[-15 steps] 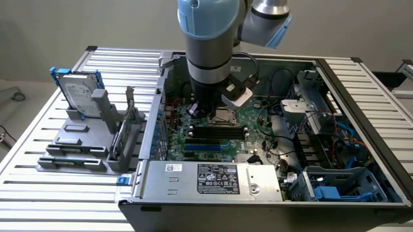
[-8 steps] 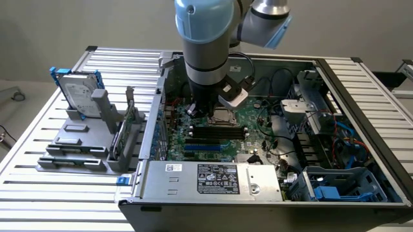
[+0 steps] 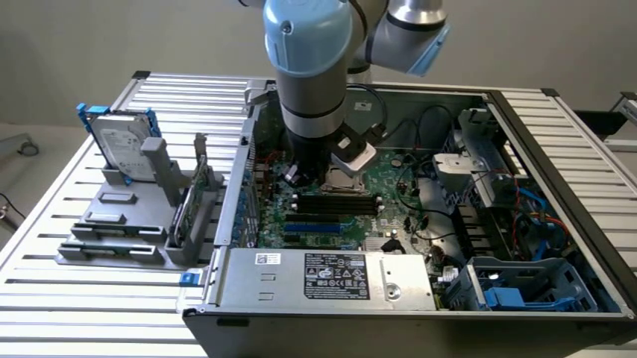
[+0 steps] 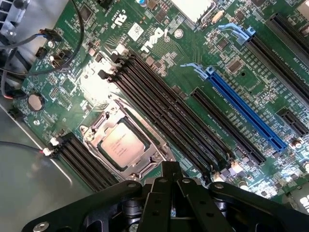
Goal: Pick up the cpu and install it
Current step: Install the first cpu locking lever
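Pincer (image 4: 169, 180) is closed tight, fingers together, holding nothing. It hangs low inside the open PC case (image 3: 557, 142), right above the motherboard (image 4: 193, 43). The cpu (image 4: 122, 143) sits flat in the socket frame (image 4: 145, 162), silver lid up, the frame around it; in the wrist view the pincer tip is just beside the socket's edge, not touching the chip. 4 black RAM slots (image 4: 164, 106) run alongside the socket, a blue slot (image 4: 244, 108) beyond them. On the slatted worktop (image 3: 40, 224), at the exterior view's left, a hard drive (image 3: 124, 145) stands upright in a grey holder (image 3: 115, 224).
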Robot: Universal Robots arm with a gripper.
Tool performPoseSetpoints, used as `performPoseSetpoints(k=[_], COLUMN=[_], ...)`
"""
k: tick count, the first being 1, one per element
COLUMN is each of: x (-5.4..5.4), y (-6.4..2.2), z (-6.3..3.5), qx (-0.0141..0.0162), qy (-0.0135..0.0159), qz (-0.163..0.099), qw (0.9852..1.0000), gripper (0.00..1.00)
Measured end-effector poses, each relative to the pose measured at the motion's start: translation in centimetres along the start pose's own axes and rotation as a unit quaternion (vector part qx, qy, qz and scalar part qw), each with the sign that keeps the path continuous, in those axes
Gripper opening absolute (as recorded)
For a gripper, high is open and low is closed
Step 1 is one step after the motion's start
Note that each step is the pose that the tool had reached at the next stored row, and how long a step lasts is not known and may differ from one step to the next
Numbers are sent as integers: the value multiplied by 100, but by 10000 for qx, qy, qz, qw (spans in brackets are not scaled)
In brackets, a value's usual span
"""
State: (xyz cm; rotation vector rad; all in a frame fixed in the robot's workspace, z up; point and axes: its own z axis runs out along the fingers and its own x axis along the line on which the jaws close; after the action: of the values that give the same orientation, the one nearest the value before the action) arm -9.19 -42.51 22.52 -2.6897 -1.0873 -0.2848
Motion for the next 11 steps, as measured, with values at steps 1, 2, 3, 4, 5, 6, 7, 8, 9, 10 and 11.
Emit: performPoseSetpoints(k=[1, 2, 3, 4, 5, 6, 7, 8, 9, 10, 11], x=[-4, -10, -16, -22, -27, -31, -33, -34, -35, -34, -32], y=[0, 0, 0, 0, -1, -4, -7, -11, -16, -23, -30], z=[11, 24, 39, 56, 72, 87, 101, 112, 123, 135, 146], qx=[-2, -3, -3, -3, -3, -3, -3, -3, -3, -3, -3], qy=[0, 1, 2, 1, 1, 1, 2, 2, 1, 1, 1], qz=[0, 0, 0, 0, 0, 0, -1, -1, -1, -1, 0], qw=[10000, 10000, 10000, 10000, 10000, 10000, 10000, 10000, 10000, 10000, 10000], gripper=[11, 11, 11, 11, 11, 11, 11, 11, 11, 11, 11])
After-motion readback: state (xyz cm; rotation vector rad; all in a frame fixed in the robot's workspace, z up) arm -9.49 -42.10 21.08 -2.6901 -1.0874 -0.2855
